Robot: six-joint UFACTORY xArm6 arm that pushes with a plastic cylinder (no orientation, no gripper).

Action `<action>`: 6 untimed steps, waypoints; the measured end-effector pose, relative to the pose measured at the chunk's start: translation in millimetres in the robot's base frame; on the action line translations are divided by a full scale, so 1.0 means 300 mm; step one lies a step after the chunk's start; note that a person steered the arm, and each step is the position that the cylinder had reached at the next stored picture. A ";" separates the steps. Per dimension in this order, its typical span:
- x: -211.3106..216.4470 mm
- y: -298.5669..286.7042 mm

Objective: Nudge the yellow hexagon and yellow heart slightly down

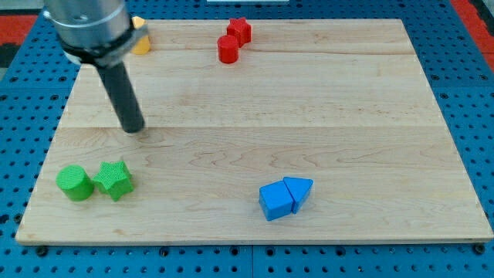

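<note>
While the arm's housing hides them, yellow blocks [140,42] show only as a sliver at board's top-left — shapes untellable | my tip [133,128] rests well below them, not yet positioned above to push down | jaws: none — bare rod | green pair, red pair, blue pair lie well apart.

Wooden board [255,100]: the middle is lying open, a wide lane running from 9 o'clock to 3 o'clock with nothing standing in it. My tip [133,127] is resting at the 9 o'clock end of that lane.

Obstacles are sitting at the edges:
- 12 o'clock: two red blocks [233,40], touching.
- 11 o'clock: a yellow block [140,40] (mostly hidden behind the arm, shape unclear).
- 7 o'clock: green cylinder [75,183] and green star [114,180], just beside each other.
- 5 o'clock: blue cube [275,200] touching blue triangle [299,190].
</note>
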State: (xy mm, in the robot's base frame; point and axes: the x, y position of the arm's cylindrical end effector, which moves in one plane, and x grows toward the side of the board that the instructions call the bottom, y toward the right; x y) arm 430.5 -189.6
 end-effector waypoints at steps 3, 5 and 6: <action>-0.546 -0.201; -0.764 -0.194; -0.798 -0.116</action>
